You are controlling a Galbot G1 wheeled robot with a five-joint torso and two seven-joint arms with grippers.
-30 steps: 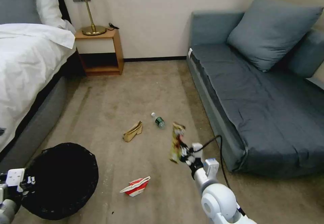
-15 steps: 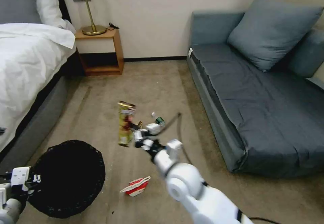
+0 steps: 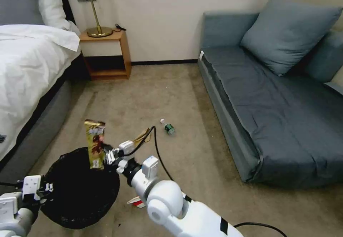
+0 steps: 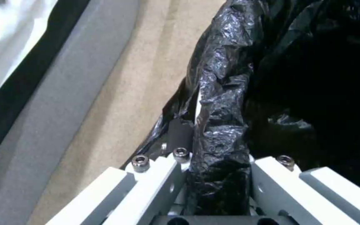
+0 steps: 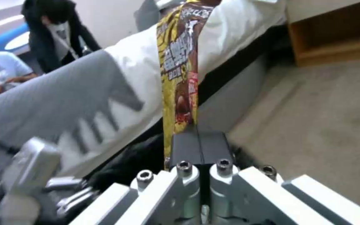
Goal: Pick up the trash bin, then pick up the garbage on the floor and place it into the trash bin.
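Right hand [image 3: 105, 156] pinched shut on limp, feather-light snack wrapper [image 3: 94, 143] by its side edge, above trash bin [image 3: 80, 190]; left hand [image 4: 217, 175] clamps the bin's rim.

Even, soft indoor light; right wrist view motion-blurred at edges.

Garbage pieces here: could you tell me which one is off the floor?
The gold-brown snack wrapper, pinched upright in the right gripper above the trash bin; the bottle lies on carpet.
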